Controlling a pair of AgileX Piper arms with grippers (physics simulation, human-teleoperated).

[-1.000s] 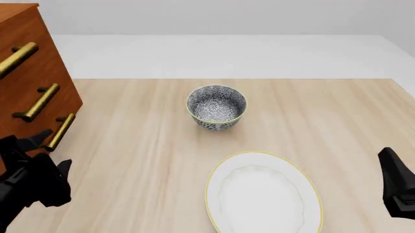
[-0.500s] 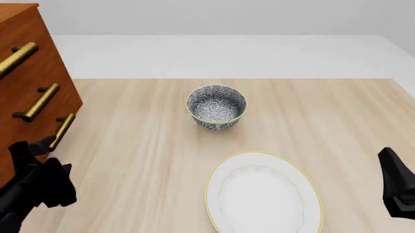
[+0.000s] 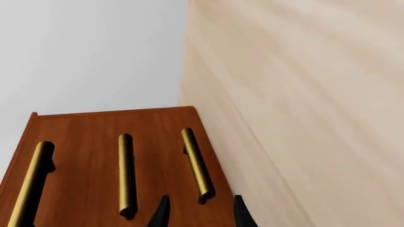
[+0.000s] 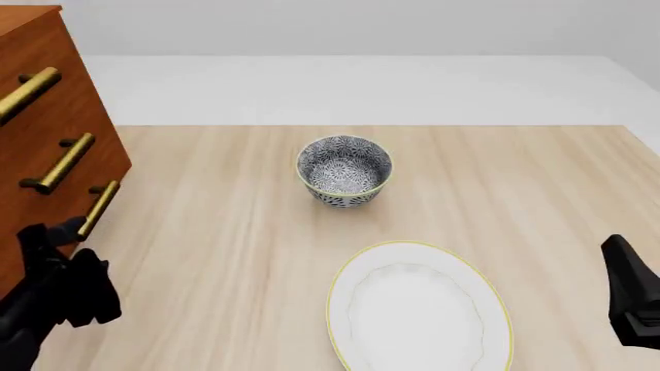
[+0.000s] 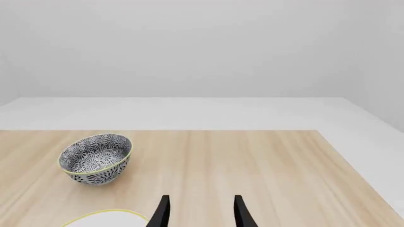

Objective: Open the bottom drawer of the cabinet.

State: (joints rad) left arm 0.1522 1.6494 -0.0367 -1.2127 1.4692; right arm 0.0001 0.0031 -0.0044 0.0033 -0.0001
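The reddish-brown cabinet (image 4: 46,46) stands at the table's left edge with three brass bar handles. The bottom drawer (image 4: 111,158) is shut, and its handle (image 4: 98,209) is the one nearest the tabletop. My left gripper (image 4: 52,230) is open just short of that handle's near end. In the left wrist view the bottom handle (image 3: 197,163) lies just ahead of the gap between my open fingertips (image 3: 161,213), without touching them. My right gripper (image 4: 629,301) is open and empty at the table's right front; its fingertips (image 5: 162,210) show in the right wrist view.
A blue-patterned bowl (image 4: 345,170) stands mid-table and also shows in the right wrist view (image 5: 96,158). A white oval plate with a yellow rim (image 4: 341,309) lies in front of it. The table's right edge (image 4: 644,143) is close to my right arm.
My left gripper has come down a little to the near end of the bottom drawer's handle. The right arm, bowl and plate have not moved.
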